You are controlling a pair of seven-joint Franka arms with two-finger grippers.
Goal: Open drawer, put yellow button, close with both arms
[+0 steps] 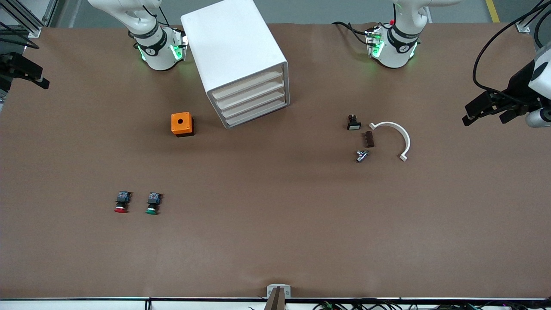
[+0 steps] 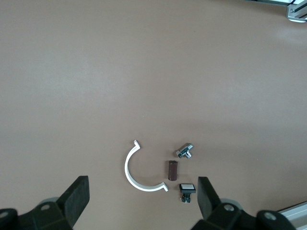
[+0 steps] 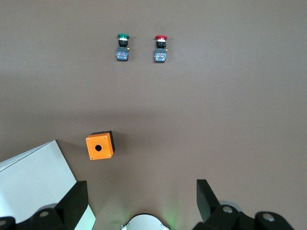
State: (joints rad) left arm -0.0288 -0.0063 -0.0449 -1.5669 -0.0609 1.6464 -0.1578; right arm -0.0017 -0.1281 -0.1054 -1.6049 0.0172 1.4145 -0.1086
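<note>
drawer [image 1: 249, 85] apparently shut; both end effectors wait, open.

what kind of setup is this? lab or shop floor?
Most likely a robotics lab bench. Two arm bases stand bolted along one edge of a brown-covered table, aluminium framing sits at its corner, and test props are laid out: a white drawer cabinet, push buttons and an orange box.

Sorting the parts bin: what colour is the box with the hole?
Orange box on a black base; right wrist view.
</note>
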